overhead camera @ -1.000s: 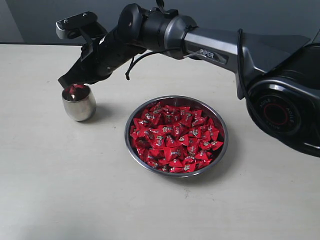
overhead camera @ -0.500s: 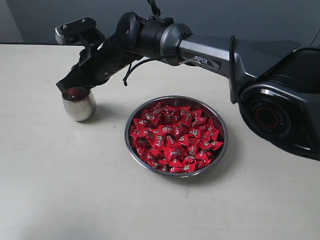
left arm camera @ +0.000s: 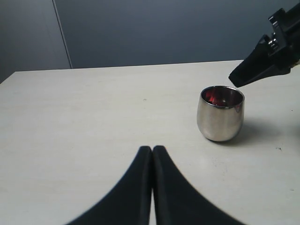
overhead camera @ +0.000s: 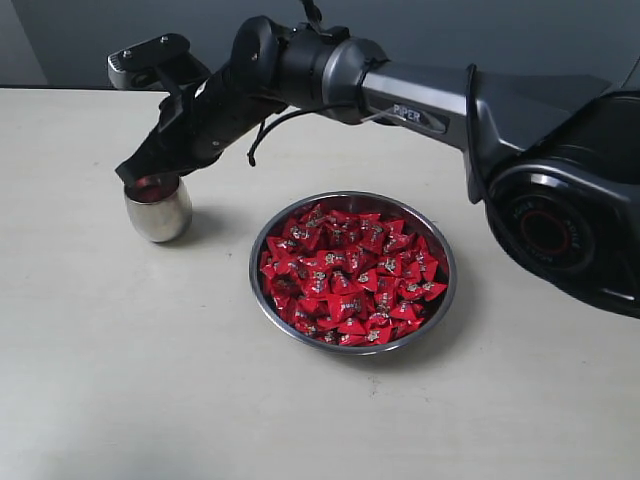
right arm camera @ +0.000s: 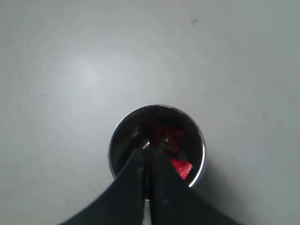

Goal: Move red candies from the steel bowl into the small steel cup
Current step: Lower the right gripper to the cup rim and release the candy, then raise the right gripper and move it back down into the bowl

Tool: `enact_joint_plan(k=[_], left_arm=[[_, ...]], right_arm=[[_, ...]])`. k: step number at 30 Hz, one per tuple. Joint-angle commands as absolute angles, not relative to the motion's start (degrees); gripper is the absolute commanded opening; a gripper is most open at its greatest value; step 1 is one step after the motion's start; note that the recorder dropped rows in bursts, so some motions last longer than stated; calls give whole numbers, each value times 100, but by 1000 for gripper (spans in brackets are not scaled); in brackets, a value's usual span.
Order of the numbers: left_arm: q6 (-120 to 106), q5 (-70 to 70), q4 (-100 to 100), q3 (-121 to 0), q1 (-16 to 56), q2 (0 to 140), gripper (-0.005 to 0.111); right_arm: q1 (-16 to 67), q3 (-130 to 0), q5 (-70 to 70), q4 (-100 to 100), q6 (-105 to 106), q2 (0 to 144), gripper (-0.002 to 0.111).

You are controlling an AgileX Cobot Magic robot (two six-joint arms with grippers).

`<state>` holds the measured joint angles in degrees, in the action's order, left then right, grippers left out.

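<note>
The small steel cup [overhead camera: 158,212] stands on the table at the left, with red candies [right arm camera: 181,167] lying inside it. My right gripper [overhead camera: 133,170] hovers just above the cup's rim [right arm camera: 116,136], its fingers together and nothing between them. The steel bowl [overhead camera: 446,298] sits in the middle of the table, heaped with red candies [overhead camera: 350,275]. My left gripper [left arm camera: 152,149] is shut and empty, high over bare table, some way from the cup [left arm camera: 220,117]. In that view the right gripper's tip [left arm camera: 236,78] shows beside the cup's rim.
The right arm [overhead camera: 420,100] stretches from the right edge across the back of the table, above and behind the bowl. Its large base [overhead camera: 570,220] fills the right side. A dark wall [left arm camera: 154,33] runs behind the table's far edge.
A red candy that sat at the cup's mouth under the right gripper's tip now lies down inside the cup. The right gripper has barely shifted above the rim.
</note>
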<state>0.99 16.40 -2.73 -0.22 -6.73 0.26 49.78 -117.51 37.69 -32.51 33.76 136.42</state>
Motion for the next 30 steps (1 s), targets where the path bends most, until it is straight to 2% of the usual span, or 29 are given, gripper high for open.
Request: enact_joint_plan(k=[1,8,12,30], left_arm=[[112,1631,-260,0,-677,0,0],[112,1631,-260,0,-677,0,0],[112,1631,-260,0,-677,0,0],[112,1631,-260,0,-677,0,0]], right_arm=[[4960,-11771,3983,-2924,3423,13293,-1],[4945,-11771,4445,-1781,2876,12958,-1],[4852,-11544,4312,-1765,2820,12792,-1],[4398,-8402,2552,-2111,2886,11353,-1]])
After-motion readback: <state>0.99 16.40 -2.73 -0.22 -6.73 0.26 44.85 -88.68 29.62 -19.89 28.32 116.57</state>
